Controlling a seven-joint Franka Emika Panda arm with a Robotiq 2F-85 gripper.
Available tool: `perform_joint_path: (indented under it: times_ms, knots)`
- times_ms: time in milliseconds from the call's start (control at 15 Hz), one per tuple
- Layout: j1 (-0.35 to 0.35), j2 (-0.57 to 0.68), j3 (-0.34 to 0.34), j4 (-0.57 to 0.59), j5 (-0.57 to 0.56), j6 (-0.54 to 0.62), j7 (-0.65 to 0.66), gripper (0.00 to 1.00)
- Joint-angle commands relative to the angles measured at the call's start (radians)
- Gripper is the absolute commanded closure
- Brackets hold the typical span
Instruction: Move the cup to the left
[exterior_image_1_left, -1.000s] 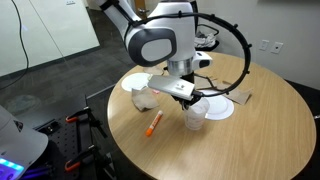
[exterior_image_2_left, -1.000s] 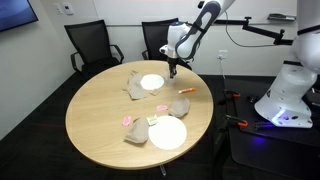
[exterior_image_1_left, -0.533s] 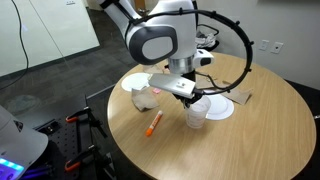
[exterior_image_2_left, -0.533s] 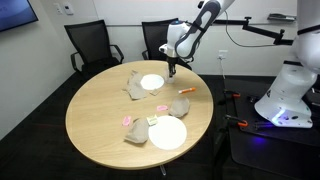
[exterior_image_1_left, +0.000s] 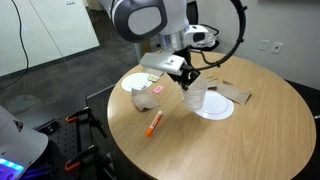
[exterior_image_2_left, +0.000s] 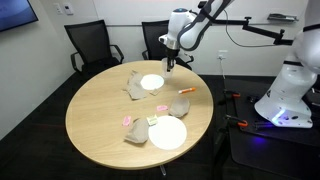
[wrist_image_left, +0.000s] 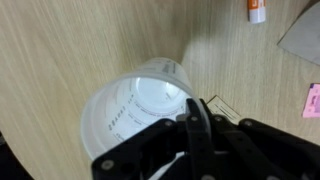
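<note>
While the gripper (exterior_image_1_left: 187, 82) is clamping the cup (exterior_image_1_left: 195, 98) at its rim, one finger (wrist_image_left: 196, 125) sitting inside the wall, we're seeing the cup upright, just beside the white plate (exterior_image_1_left: 220, 110), near the far edge of the worktop (exterior_image_2_left: 100, 120) in an exterior view. Its base isn't touching the worktop. Orange marker (exterior_image_1_left: 154, 122) is lying apart, nearer the edge.

One clear cup (exterior_image_1_left: 193, 97), two white plates (exterior_image_2_left: 152, 82) (exterior_image_2_left: 167, 133), one orange marker (exterior_image_1_left: 154, 123), two black chairs (exterior_image_2_left: 90, 45) (exterior_image_2_left: 155, 38), one round table (exterior_image_2_left: 100, 112)
</note>
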Motion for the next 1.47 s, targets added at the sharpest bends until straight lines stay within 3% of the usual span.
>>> perform_joint_path:
  times_ms: [0,600,1400]
  knots:
    - [0.031,-0.141,0.018,-0.092,0.012,-0.026,0.053,0.99]
    - [0.174,-0.274,0.058,-0.127,0.028,-0.063,0.18,0.99]
    - [0.27,-0.144,0.106,0.039,-0.043,-0.18,0.197,0.99]
